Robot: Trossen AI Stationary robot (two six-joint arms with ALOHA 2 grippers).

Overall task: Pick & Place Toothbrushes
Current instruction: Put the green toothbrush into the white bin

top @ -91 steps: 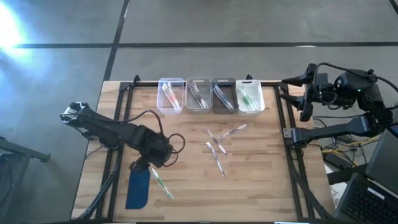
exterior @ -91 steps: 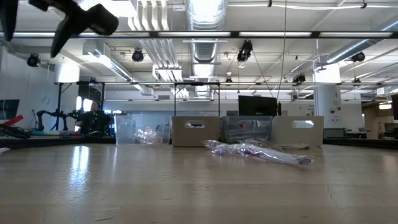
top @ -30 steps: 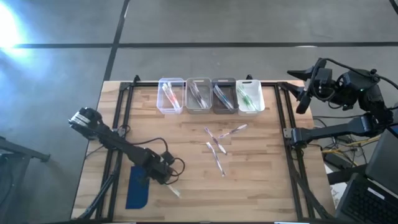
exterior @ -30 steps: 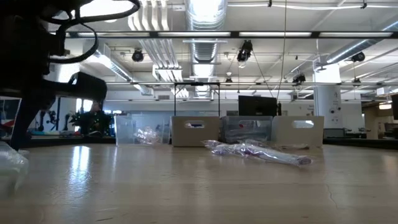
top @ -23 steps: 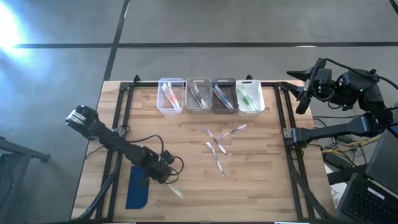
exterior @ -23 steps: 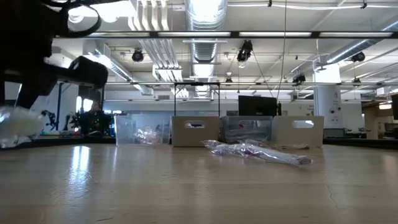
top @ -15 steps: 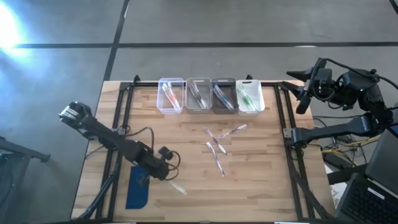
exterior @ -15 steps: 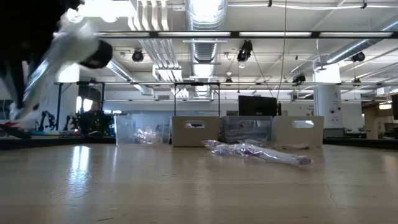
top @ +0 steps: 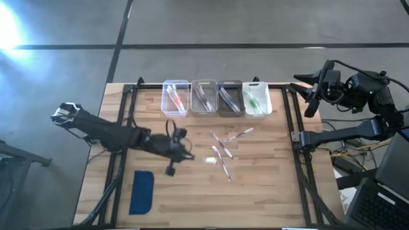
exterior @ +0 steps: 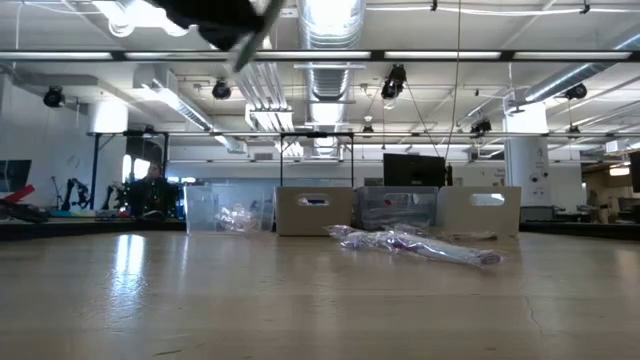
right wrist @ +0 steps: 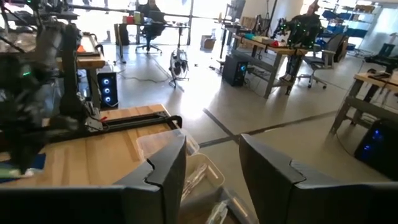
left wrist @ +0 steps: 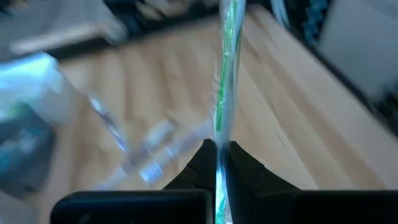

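Lifted from beside the dark-blue pad (top: 142, 191) at the table's near-left corner, where it hovered a second ago, the left gripper (top: 192, 156) now hangs over the middle of the wooden table (top: 268, 185), just short of a loose cluster of toothbrushes (top: 223, 150) lying crossed on the boards. Its fingers are pinched tight on a single toothbrush (left wrist: 224, 99), a thin, clear stick with a bright green streak running along its length, seen in the left wrist view standing straight out from between the dark fingertips (left wrist: 202, 158). The loose toothbrushes on the table are pale and translucent, with faint purple and white accents. Along the far edge sit four small plastic bins (top: 217, 98) side by side, each with toothbrushes inside; pink shows in the leftmost and green in the rightmost. The right gripper (right wrist: 211, 168) waits off the table's far-right corner, its two fingers standing apart with nothing between them.
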